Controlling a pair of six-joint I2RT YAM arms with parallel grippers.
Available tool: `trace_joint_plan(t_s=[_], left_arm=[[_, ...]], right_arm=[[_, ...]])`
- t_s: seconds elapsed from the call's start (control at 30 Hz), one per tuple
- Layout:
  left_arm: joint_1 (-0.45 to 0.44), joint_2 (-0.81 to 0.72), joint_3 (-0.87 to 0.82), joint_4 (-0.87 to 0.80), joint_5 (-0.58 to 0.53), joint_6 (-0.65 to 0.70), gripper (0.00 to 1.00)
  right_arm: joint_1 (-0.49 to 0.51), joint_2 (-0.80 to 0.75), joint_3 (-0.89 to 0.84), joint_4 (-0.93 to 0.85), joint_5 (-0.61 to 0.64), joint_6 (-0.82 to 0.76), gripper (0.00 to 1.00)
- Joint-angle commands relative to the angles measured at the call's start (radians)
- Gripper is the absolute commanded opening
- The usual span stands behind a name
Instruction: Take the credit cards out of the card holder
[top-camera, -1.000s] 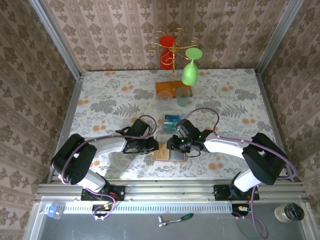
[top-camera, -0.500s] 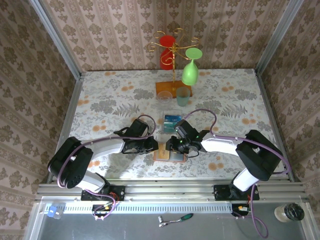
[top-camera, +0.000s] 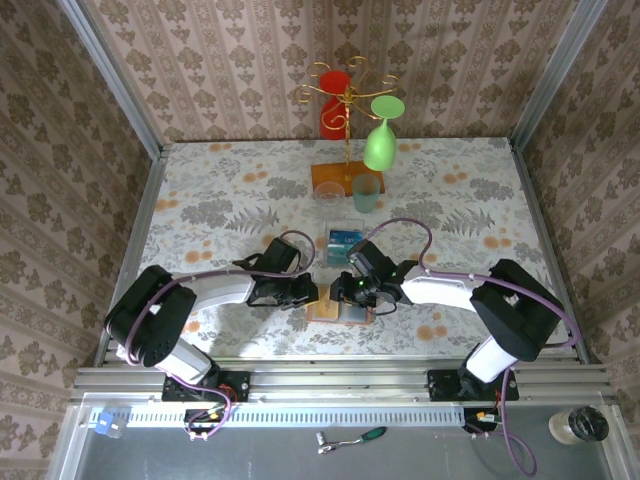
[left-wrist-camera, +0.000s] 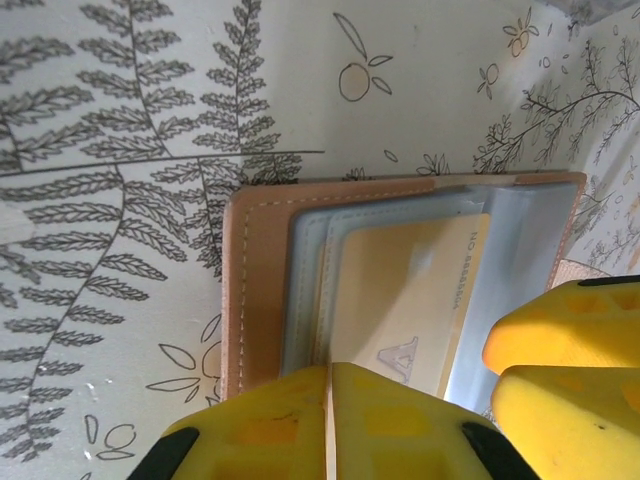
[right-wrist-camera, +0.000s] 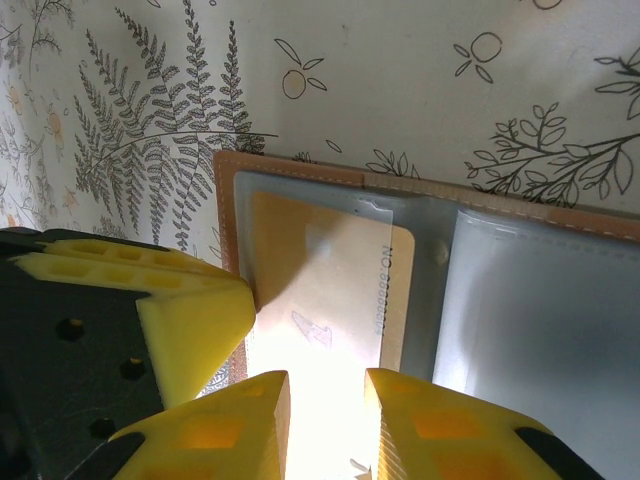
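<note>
While pinning the open card holder (left-wrist-camera: 255, 300) flat on the table (left-wrist-camera: 120, 120) with the shut left gripper (left-wrist-camera: 326, 385), hovers the slightly parted right gripper (right-wrist-camera: 325, 390) over the pocketed yellow credit card (right-wrist-camera: 320, 280), presumably to slide it out.

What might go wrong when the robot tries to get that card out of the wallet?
The card is tucked in a pocket, so the right gripper might slip off it. The wallet might slide along if the left gripper at its edge slips. Both grippers are crowded together and might bump.
</note>
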Motion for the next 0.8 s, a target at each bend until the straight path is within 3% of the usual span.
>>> trace_joint_plan(t_s=[0.0, 0.3, 0.53, 0.77], left_arm=[[0.007, 0.008, -0.022, 0.005, 0.015, 0.004, 0.10], [0.006, -0.001, -0.032, -0.011, 0.009, 0.004, 0.10], [0.007, -0.001, -0.031, -0.014, 0.008, 0.004, 0.09], [0.006, 0.000, -0.031, -0.018, 0.005, 0.004, 0.09]], right_arm=[[0.008, 0.021, 0.022, 0.007, -0.019, 0.013, 0.26], [0.014, 0.052, 0.022, 0.030, -0.030, 0.019, 0.26], [0.015, 0.070, 0.021, 0.052, -0.045, 0.024, 0.20], [0.016, 0.068, 0.023, 0.014, -0.023, 0.020, 0.24]])
